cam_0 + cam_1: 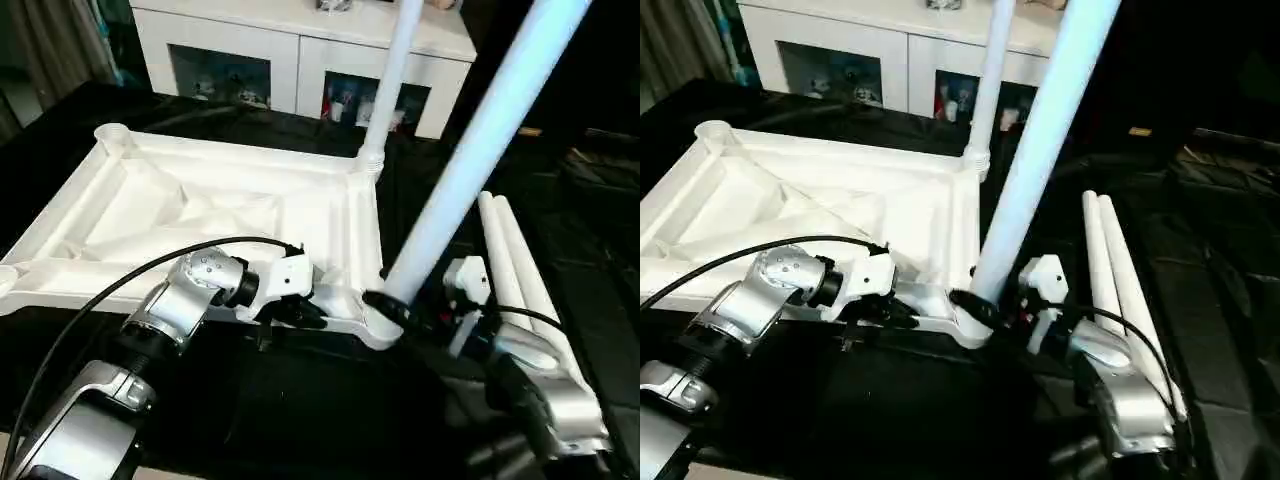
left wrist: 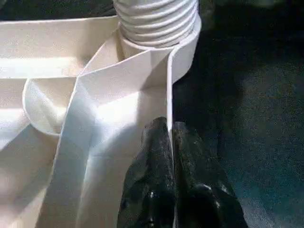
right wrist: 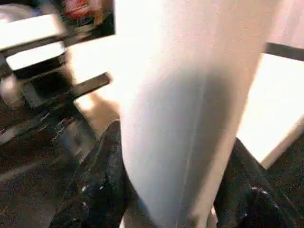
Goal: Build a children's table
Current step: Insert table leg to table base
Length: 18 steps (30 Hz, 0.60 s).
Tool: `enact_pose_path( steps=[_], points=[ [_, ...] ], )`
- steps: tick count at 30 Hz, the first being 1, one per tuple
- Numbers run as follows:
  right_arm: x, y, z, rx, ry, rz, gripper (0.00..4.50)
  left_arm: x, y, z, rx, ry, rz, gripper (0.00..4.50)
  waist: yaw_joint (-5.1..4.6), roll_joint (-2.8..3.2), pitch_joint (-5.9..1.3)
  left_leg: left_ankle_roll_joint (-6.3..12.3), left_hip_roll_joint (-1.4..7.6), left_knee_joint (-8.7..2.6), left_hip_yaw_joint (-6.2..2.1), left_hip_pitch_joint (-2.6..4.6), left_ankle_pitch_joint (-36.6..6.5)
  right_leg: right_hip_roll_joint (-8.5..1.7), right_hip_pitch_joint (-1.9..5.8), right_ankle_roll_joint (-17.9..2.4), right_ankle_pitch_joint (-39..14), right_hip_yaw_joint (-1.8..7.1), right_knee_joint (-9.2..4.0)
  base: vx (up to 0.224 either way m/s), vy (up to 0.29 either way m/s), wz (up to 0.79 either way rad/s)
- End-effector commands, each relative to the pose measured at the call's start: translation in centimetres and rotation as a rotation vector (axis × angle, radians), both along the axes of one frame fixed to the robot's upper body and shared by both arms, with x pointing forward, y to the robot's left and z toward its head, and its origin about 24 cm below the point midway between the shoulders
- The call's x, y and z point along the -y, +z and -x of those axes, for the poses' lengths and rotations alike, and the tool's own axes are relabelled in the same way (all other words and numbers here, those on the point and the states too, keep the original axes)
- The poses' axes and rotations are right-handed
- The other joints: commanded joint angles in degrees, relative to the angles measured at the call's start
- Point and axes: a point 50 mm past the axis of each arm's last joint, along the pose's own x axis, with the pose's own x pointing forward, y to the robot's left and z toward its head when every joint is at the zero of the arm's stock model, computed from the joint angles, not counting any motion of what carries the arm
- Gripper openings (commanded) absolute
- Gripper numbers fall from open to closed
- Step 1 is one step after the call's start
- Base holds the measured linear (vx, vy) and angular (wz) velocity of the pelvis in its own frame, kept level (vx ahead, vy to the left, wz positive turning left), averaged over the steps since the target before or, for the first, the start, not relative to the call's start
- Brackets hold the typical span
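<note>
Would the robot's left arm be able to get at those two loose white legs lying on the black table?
Probably not as things stand. The left gripper is pinched on the tabletop's rim, and the leg held by the right gripper stands between it and the spare legs.

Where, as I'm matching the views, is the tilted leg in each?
Left eye view: tilted leg slants up, right of centre.
Right eye view: slants up, centre.
Left wrist view: ribbed end, top.
Right wrist view: centre.
Shared landmark: children's table corner socket holding it.
</note>
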Motion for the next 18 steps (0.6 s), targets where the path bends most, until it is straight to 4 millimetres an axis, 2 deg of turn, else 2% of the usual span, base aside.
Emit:
enact_pose_path(
  steps=[1, 2, 4, 7, 8, 11, 12, 13, 14, 15, 16, 17, 18],
  points=[
    [1.3, -4.1, 0.4, -0.212, -0.125, 0.120, 1.86, 0.4, -1.1, 0.2, -0.051, 0.059, -0.031, 0.00, -0.11, 0.84, -0.93, -1.73, 4.15, -4.97, -2.75, 0.72, -24.6, -5.38, 0.42, -8.3, -29.9, 3.30, -5.51, 0.000, 0.000, 0.00],
    [1.3, -4.1, 0.3, -0.213, -0.134, 0.127, 1.86, 0.5, -1.1, 0.2, -0.052, 0.064, -0.031, 0.00, -0.17, 0.78, -0.75, -1.81, 4.02, -4.89, -2.80, 0.92, -25.8, -5.34, 0.06, -7.8, -31.4, 3.36, -5.75, 0.000, 0.000, 0.00],
    [1.0, -4.3, -0.2, -0.216, -0.172, 0.153, 1.86, 0.7, -1.2, 0.2, -0.053, 0.093, -0.034, 0.00, -0.22, 0.80, -0.67, -1.70, 3.98, -5.02, -2.99, 0.80, -26.4, -5.46, 0.10, -6.8, -33.1, 3.37, -5.98, 0.000, 0.000, 0.00],
    [0.3, -4.4, -1.2, -0.217, -0.228, 0.188, 1.86, 1.2, -1.4, 0.0, -0.041, 0.162, -0.044, 0.00, -0.36, 0.93, -0.70, -1.97, 4.04, -5.07, -2.94, 1.03, -26.7, -5.35, -0.21, -7.0, -32.1, 3.40, -5.98, 0.000, 0.000, 0.00],
    [0.1, -4.3, -1.5, -0.200, -0.252, 0.201, 1.86, 1.4, -1.4, -0.1, -0.029, 0.193, -0.039, 0.00, -0.45, 0.77, -0.62, -1.99, 4.00, -5.05, -2.90, 0.99, -27.0, -5.26, -0.27, -6.9, -32.2, 3.37, -6.03, 0.000, 0.000, 0.00],
    [-0.2, -3.9, -1.9, -0.192, -0.281, 0.165, 1.86, 1.8, -1.5, -0.2, -0.016, 0.234, -0.033, 0.00, -0.42, 0.92, -0.58, -1.79, 3.99, -5.11, -2.98, 1.13, -27.5, -5.33, -0.39, -6.4, -32.6, 3.34, -6.26, 0.000, 0.000, 0.00],
    [-0.3, -3.8, -1.9, -0.186, -0.283, 0.158, 1.86, 1.8, -1.5, -0.2, -0.014, 0.240, -0.034, 0.00, -0.53, 0.93, -0.63, -1.79, 4.02, -5.22, -3.03, 0.99, -27.6, -5.25, -0.22, -6.3, -31.7, 3.27, -6.20, 0.000, 0.000, 0.00],
    [-0.3, -3.5, -1.9, -0.174, -0.282, 0.128, 1.86, 1.8, -1.5, -0.3, -0.007, 0.244, -0.039, 0.00, -0.57, 0.67, -0.71, -1.72, 4.03, -5.27, -3.02, 0.88, -27.3, -5.20, -0.10, -6.3, -30.9, 3.23, -6.16, 0.000, 0.000, 0.00],
    [-0.2, -2.6, -1.9, -0.138, -0.277, 0.032, 1.86, 1.5, -1.5, -0.4, 0.015, 0.250, -0.056, 0.00, -0.56, 0.84, -0.81, -1.63, 4.09, -5.40, -3.00, 0.77, -27.0, -5.16, -0.01, -6.6, -29.0, 3.28, -6.01, 0.000, 0.000, 0.00],
    [-0.2, -2.6, -1.9, -0.138, -0.277, 0.032, 1.86, 1.5, -1.5, -0.4, 0.015, 0.250, -0.056, 0.00, -0.49, 0.83, -0.90, -1.44, 4.17, -5.40, -2.94, 0.72, -26.5, -5.15, 0.05, -6.7, -27.5, 3.36, -5.91, 0.000, 0.000, 0.00],
    [-0.1, -2.0, -1.8, -0.122, -0.270, -0.021, 1.86, 1.2, -1.5, -0.4, 0.026, 0.254, -0.064, 0.00, -0.30, 0.98, -1.21, -1.09, 4.29, -5.29, -2.65, 0.76, -24.3, -5.02, 0.02, -7.9, -22.7, 3.52, -5.53, 0.000, 0.000, 0.00],
    [0.3, -1.2, -1.7, -0.092, -0.258, -0.087, 1.86, 0.9, -1.4, -0.6, 0.042, 0.260, -0.072, 0.00, -0.28, 0.87, -1.17, -0.58, 4.32, -5.23, -2.36, 0.49, -22.4, -4.81, 0.21, -9.1, -18.4, 3.57, -5.09, 0.000, 0.000, 0.00],
    [0.4, -0.7, -1.6, -0.074, -0.244, -0.119, 1.86, 0.8, -1.2, -0.6, 0.052, 0.260, -0.074, 0.00, -0.13, 0.93, -1.20, -0.06, 4.29, -5.14, -2.13, 0.40, -21.3, -4.84, 0.41, -9.8, -16.6, 3.58, -4.85, 0.000, 0.000, 0.00]
  ],
)
